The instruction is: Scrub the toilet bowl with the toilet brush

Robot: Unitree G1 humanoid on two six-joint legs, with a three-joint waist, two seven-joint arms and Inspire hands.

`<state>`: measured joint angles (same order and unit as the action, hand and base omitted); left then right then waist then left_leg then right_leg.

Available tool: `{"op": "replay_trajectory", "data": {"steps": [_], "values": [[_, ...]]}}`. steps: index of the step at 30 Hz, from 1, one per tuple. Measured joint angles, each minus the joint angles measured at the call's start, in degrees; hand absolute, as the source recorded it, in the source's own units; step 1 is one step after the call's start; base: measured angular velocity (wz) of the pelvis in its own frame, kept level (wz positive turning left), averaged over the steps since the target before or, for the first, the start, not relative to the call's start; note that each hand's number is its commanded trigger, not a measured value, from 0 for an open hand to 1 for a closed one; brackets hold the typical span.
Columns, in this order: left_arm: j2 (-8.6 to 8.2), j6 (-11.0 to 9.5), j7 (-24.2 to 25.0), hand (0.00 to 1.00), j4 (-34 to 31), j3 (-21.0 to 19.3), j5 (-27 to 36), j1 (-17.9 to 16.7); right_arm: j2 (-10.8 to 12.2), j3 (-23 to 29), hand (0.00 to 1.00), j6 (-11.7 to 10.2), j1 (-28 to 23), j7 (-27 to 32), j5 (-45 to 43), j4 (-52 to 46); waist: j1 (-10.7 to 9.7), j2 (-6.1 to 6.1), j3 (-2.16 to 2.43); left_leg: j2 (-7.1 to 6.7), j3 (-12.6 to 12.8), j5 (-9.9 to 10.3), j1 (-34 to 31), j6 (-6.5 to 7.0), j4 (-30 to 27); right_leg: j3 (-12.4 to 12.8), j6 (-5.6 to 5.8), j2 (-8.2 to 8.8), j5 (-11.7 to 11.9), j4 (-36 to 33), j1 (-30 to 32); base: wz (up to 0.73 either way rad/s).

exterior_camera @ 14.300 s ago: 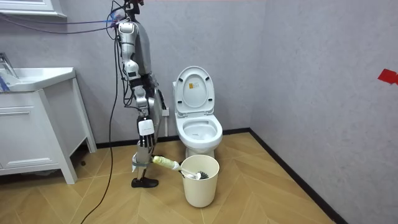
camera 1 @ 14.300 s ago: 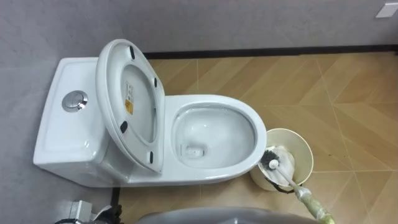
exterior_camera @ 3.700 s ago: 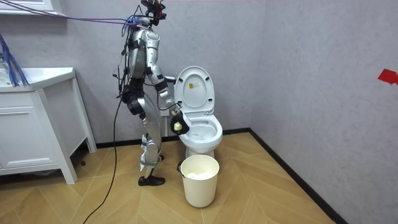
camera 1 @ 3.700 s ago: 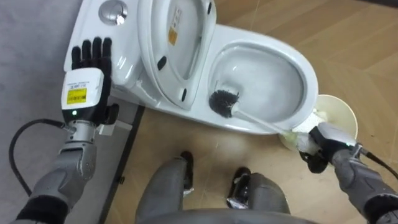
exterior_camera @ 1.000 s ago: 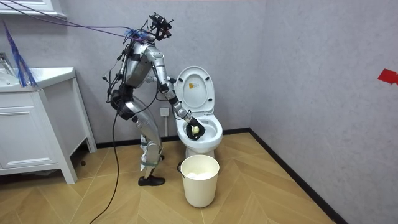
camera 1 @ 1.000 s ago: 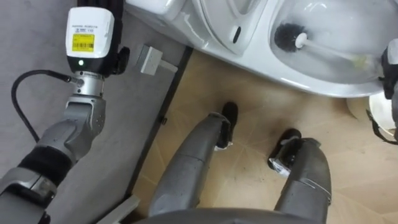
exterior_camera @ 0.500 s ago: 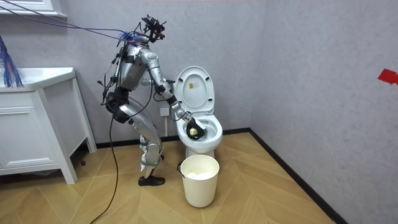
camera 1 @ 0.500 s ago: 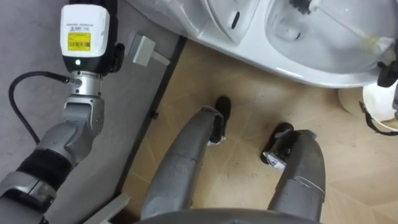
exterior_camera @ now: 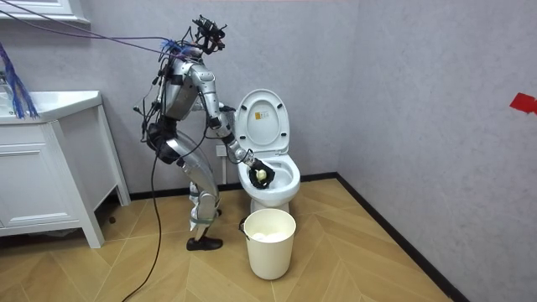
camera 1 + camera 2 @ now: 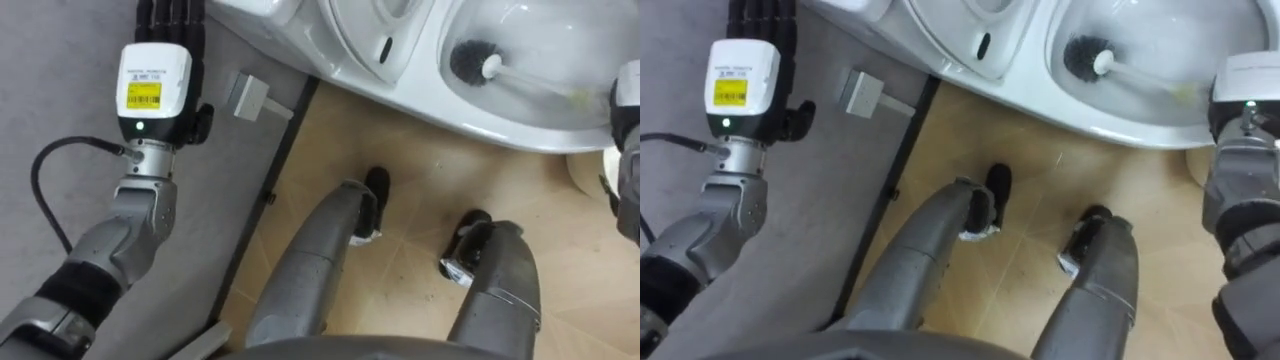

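Standing: the robot bends forward over a white ceramic toilet (image 9: 270, 186), its 2 feet on the wooden floor beside the base.
Seat: the white oval seat and lid (image 9: 262, 122) stand raised against the cistern.
Brush: the toilet brush with a black bristle head and white stem (image 10: 468, 60) is inside the bowl, head low against the inner wall.
Right side: the right hand (image 9: 254, 179) is over the bowl, fingers curled round the brush's yellow-green grip.
Left side: the left hand (image 10: 168, 22) has straight fingers held together, pointing forward along the grey wall beside the cistern.
Floor: 1 round white plastic bucket (image 9: 270, 243) stands near the toilet's front.
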<state>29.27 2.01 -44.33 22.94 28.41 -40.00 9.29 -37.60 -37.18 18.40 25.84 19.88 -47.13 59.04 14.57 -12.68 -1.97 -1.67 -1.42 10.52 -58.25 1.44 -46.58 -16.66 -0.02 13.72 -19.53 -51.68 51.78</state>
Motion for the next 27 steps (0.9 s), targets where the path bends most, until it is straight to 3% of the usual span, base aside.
{"op": "replay_trajectory", "data": {"steps": [4, 7, 8, 10, 12, 15, 18, 22, 27], "values": [[0.02, -0.4, -0.1, 0.00, 0.0, 0.0, 1.7, -0.1, -0.1, -2.1, 1.00, -0.4, 1.2, 0.5, 3.1, 1.0, 0.0, 0.33, -0.13, 0.38, -0.2, 0.2, 0.1, -0.32, 0.0, -0.8, -0.63, 0.03, -0.3, -0.1, -0.3, 0.02], [0.28, -0.3, -0.2, 0.00, -0.1, -0.1, 1.8, 0.8, -0.5, -2.0, 1.00, -3.6, 2.3, 0.8, 7.6, 3.0, 0.0, 2.57, -0.21, -0.19, 0.1, 0.0, -0.2, -0.85, 0.8, 0.3, -0.48, 0.28, -0.5, -0.6, 1.1, 0.00], [0.63, -0.3, -0.2, 0.00, -0.1, -0.1, 1.6, 1.2, -0.7, -1.9, 1.00, -5.3, 2.9, 0.7, 10.0, 3.9, 0.0, 3.45, -0.56, -0.28, 0.3, -0.1, -0.2, -0.86, 0.8, 0.8, -0.47, 0.27, -0.5, -1.0, 1.5, 0.00], [1.28, -0.3, -0.2, 0.00, -0.4, -0.1, 1.8, 1.2, -0.7, -1.5, 1.00, -7.5, 3.8, 0.5, 13.4, 5.4, -0.1, 4.87, -0.62, -0.30, 0.6, -0.1, -0.6, -0.84, 0.9, 1.2, -0.47, 0.32, -0.5, -1.3, 2.3, -0.02], [2.61, 0.0, -0.5, 0.00, -0.7, -0.1, 1.8, 1.6, -0.8, -0.4, 1.00, -10.6, 5.8, -0.8, 19.3, 7.5, -0.7, 7.12, -1.03, -0.95, 1.1, -0.5, -1.6, -0.52, 0.8, 2.2, -0.87, 1.08, -0.7, -2.8, 4.0, 0.05], [2.85, 0.6, -2.4, 0.00, -2.3, -0.2, 2.3, 1.7, -0.8, 2.6, 1.00, -12.1, 6.6, -1.4, 30.3, 7.8, -1.4, 8.66, -1.15, -1.09, 1.2, -0.4, -3.6, -0.38, -0.3, 2.6, -0.98, 1.28, -0.8, -3.9, 6.1, 0.03], [2.84, 1.7, -3.0, 0.00, -3.6, -0.3, 2.2, 1.6, -0.8, 4.2, 1.00, -12.0, 7.4, -2.1, 38.1, 7.8, -1.9, 8.98, -1.14, -1.11, 1.5, -0.3, -4.9, -0.06, -1.3, 2.8, -0.80, 1.47, -0.7, -4.5, 7.2, -0.02], [2.84, 1.9, -2.2, 0.00, -3.6, -0.4, 1.5, 1.9, -0.5, 5.4, 1.00, -11.4, 7.3, -2.4, 37.7, 7.8, -2.3, 8.95, -1.12, -1.53, 1.8, -0.5, -4.9, 0.41, -1.4, 2.8, -0.55, 2.20, -0.7, -5.1, 7.3, 0.06], [2.43, 2.9, -0.7, 0.00, -3.2, -0.2, 1.5, 1.6, 2.0, 6.2, 1.00, -11.0, 6.2, -1.3, 36.7, 8.8, -2.3, 8.24, -1.15, -1.46, 1.5, -0.6, -2.8, 0.37, -0.8, 2.3, -0.52, 2.01, -0.9, -4.3, 5.0, 0.00]]}}
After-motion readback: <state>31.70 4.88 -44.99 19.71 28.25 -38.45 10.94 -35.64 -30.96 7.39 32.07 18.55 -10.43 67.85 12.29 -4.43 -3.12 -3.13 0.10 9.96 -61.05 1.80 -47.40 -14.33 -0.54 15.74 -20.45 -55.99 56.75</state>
